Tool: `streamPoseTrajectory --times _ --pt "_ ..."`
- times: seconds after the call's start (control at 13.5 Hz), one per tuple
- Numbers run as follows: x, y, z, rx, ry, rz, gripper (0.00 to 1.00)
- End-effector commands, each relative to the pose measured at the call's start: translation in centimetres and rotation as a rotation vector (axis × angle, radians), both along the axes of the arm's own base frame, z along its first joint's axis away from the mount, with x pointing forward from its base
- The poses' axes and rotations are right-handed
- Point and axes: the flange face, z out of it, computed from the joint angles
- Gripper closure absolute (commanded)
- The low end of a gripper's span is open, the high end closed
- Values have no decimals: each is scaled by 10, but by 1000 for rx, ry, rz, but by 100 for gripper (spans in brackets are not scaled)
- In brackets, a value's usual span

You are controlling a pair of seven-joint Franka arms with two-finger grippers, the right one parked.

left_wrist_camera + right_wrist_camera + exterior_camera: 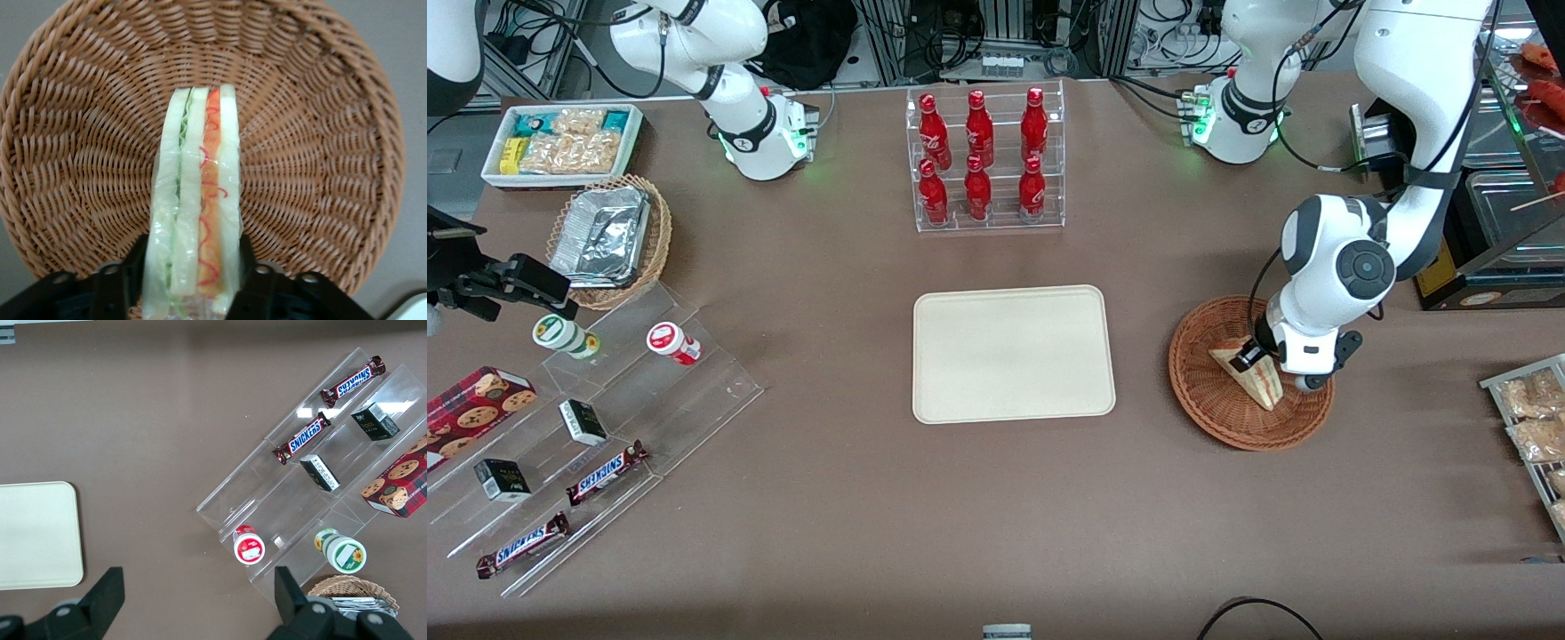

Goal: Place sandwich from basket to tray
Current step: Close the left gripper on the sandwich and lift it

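Tool: lowered into the basket, its two fingers at either flat side of the sandwich; still closing on it
Sandwich: between the fingers, standing on edge with the red-orange filling stripe facing the wrist camera; in the front view its point looks to touch the weave, though whether it rests there or is just lifted I cannot tell
Basket: directly beneath the tool, ringing the sandwich; nothing else seen in it
Tray: well apart from the tool, toward the parked arm's end of the worktop; bare
Worktop: open brown stretch between basket and tray
Progress: the grasp is still being made; the sandwich is in the basket, so lifting it out, carrying across to the tray and releasing all remain
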Motion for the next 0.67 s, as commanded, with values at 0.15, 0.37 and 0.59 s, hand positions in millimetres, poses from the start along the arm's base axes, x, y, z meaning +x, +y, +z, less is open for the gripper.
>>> streamPoseTrajectory --times 0.15,0.37,0.59 --pt "20 -6 61 31 24 -2 95" --pt "31 -41 132 54 75 -49 95" --pt "32 -122 197 48 69 -167 95"
